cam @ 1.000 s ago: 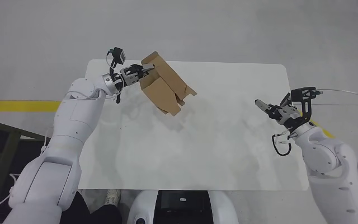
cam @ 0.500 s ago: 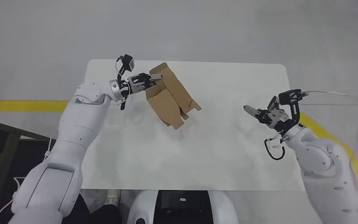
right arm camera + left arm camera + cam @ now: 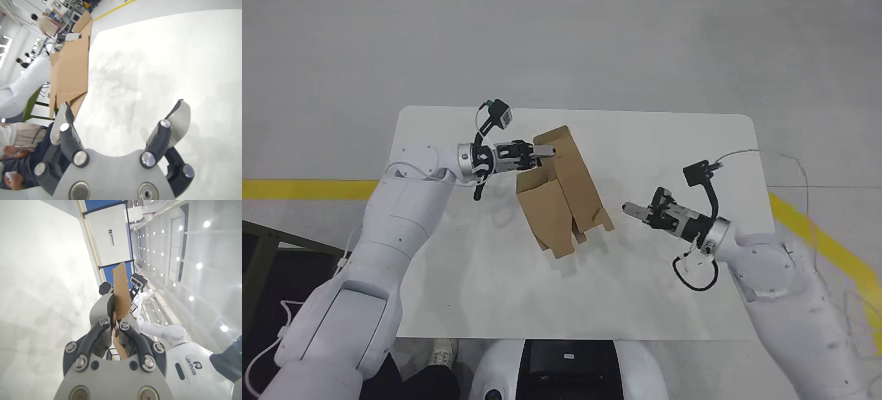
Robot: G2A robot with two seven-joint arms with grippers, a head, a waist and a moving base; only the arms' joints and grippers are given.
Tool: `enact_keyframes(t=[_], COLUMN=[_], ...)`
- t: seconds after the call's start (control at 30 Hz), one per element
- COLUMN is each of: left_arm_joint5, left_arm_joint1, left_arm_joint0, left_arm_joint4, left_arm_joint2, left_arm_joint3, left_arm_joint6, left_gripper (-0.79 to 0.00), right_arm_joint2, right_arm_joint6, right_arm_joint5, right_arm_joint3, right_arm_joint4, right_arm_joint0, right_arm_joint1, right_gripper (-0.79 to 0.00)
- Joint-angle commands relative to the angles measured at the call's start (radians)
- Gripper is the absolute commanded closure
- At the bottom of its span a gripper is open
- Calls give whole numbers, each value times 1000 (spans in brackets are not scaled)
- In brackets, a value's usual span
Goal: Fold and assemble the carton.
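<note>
Since the earlier frames the left gripper [image 3: 538, 152] has been carrying the carton [image 3: 562, 196] away from the table's [image 3: 692, 290] far corner toward its middle, while the right gripper [image 3: 630, 210] has been swinging in from the opposite edge to meet it. The left fingers [image 3: 110, 306] are now pressing together on the carton's upper edge, with the cardboard sandwiched between the pads. The rest of the flattened brown sheet is extending beyond the fingertips and tilting over the tabletop. The right gripper is holding its two fingers [image 3: 66, 111] spread wide with nothing between them. Its fingertips are pointing at the carton's lower flap, which is sitting just beside one fingertip. Whether they are touching cannot be told. The carton is hanging between the two grippers, gripped only at the left one's side.
</note>
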State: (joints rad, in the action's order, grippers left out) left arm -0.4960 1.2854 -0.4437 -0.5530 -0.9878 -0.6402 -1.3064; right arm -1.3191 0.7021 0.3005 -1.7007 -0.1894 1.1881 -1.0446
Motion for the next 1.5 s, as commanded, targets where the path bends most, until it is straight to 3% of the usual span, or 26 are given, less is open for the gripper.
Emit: enact_keyframes(t=[0.0, 0.13, 0.57, 0.67, 0.87, 1.33, 1.47], left_arm_joint5=[-6, -4, -4, 22, 35, 26, 32], left_arm_joint1=[5, 7, 7, 6, 9, 5, 1], left_arm_joint0=[3, 4, 4, -30, -60, -98, -101], left_arm_joint4=[-8, -11, -11, -11, -1, -44, -59], left_arm_joint2=[5, 7, 7, 9, 31, 61, 67], left_arm_joint3=[11, 13, 13, -29, -70, -140, -148], left_arm_joint6=[-12, -14, -14, 5, -53, -44, -50], left_gripper=[0, 0, 0, 0, 0, 0, 0], right_arm_joint2=[20, 55, 55, 61, 132, 227, 236], right_arm_joint6=[5, 15, 15, 8, 108, 243, 269], right_arm_joint5=[2, -5, -5, -13, 21, 91, 84], right_arm_joint3=[19, 61, 61, 66, 151, 327, 335], right_arm_joint4=[83, 222, 222, 232, 360, 557, 568], right_arm_joint0=[-18, -49, -49, -38, -90, -207, -221], right_arm_joint1=[-6, -18, -18, -19, -34, -67, -70], right_gripper=[-785, -785, -785, -785, -785, -779, -379])
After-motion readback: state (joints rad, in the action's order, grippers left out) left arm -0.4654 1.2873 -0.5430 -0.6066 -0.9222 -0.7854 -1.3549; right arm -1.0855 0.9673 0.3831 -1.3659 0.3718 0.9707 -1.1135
